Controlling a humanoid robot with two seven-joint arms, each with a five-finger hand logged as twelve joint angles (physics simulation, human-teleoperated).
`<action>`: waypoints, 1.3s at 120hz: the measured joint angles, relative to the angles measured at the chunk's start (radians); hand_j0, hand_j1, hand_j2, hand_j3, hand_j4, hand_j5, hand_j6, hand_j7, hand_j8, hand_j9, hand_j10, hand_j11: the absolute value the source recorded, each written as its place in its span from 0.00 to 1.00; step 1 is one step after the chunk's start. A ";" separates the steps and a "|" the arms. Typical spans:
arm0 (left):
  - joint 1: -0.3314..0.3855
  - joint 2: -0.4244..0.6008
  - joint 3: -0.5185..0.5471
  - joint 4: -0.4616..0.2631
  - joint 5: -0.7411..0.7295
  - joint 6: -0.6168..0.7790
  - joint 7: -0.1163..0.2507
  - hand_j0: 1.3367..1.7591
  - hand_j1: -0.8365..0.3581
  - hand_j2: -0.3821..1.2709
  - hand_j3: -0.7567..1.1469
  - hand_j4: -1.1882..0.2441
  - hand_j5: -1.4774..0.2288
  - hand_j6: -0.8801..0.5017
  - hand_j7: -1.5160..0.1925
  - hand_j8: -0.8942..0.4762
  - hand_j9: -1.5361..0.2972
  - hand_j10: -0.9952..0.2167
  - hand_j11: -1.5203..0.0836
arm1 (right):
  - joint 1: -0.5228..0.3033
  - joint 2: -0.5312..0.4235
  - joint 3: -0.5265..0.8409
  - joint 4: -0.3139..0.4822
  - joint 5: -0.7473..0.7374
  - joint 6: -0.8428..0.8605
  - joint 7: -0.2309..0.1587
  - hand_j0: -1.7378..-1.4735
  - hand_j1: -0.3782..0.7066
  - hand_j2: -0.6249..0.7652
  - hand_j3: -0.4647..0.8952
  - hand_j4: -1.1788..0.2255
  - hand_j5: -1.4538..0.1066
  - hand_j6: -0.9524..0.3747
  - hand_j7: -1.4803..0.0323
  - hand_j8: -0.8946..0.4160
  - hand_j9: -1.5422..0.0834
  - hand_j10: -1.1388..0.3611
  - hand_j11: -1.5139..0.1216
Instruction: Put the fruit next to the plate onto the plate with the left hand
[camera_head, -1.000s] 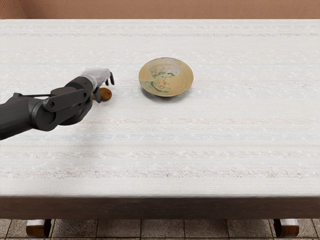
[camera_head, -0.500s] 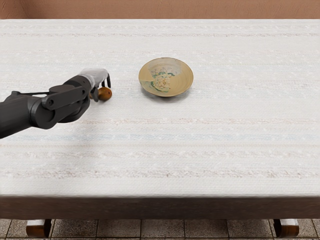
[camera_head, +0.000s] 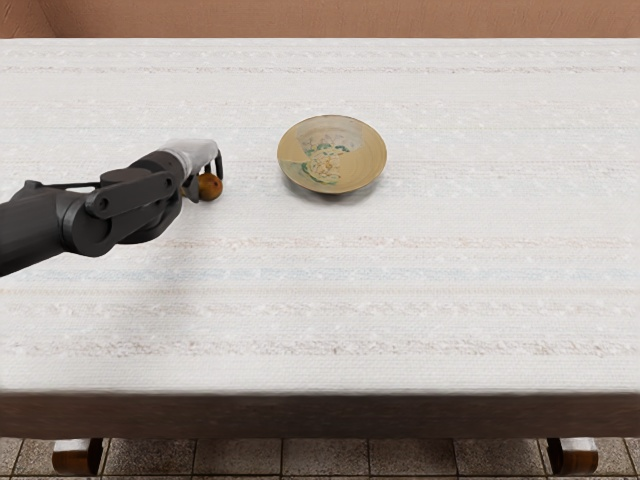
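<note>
A small brown-orange fruit (camera_head: 211, 187) lies on the table, left of the plate (camera_head: 332, 152) and a short gap away from it. The plate is a shallow yellow dish with a green and white pattern, and it holds nothing. My left hand (camera_head: 205, 178) comes in from the left edge on a dark arm. It sits over the fruit, with its fingers (camera_head: 218, 166) curled down on the far side and the thumb on the near side. The hand covers the fruit's left part. The fruit still touches the cloth.
The table (camera_head: 420, 290) is covered with a pale striped cloth and reaches across the whole view. Its dark front edge (camera_head: 320, 415) runs along the bottom, and a brown wall stands behind it.
The hand's fingers, spread above the fruit a second ago, have curled down around it. The hand has sunk a little and the fruit has barely shifted.
</note>
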 joint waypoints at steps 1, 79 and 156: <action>0.000 0.000 0.000 0.000 0.000 0.000 0.000 0.76 0.44 0.29 0.40 0.43 0.45 0.24 0.46 0.24 0.44 0.36 0.49 | 0.000 0.000 0.000 0.000 0.000 0.000 0.000 0.30 0.06 0.44 0.34 0.82 0.90 0.69 0.95 0.66 0.92 0.74 0.90; -0.009 -0.029 0.001 0.041 -0.002 -0.048 0.000 0.75 0.45 0.36 0.40 0.40 0.35 0.24 0.37 0.22 0.36 0.28 0.40 | 0.000 0.000 0.000 0.000 0.000 0.000 0.000 0.30 0.06 0.44 0.34 0.82 0.90 0.69 0.95 0.66 0.92 0.74 0.90; -0.039 -0.030 -0.003 0.031 -0.022 -0.100 0.000 0.75 0.41 0.41 0.40 0.46 0.29 0.30 0.32 0.27 0.31 0.22 0.35 | 0.001 0.000 0.000 0.000 0.000 0.000 0.000 0.30 0.06 0.44 0.34 0.82 0.90 0.69 0.95 0.66 0.92 0.74 0.90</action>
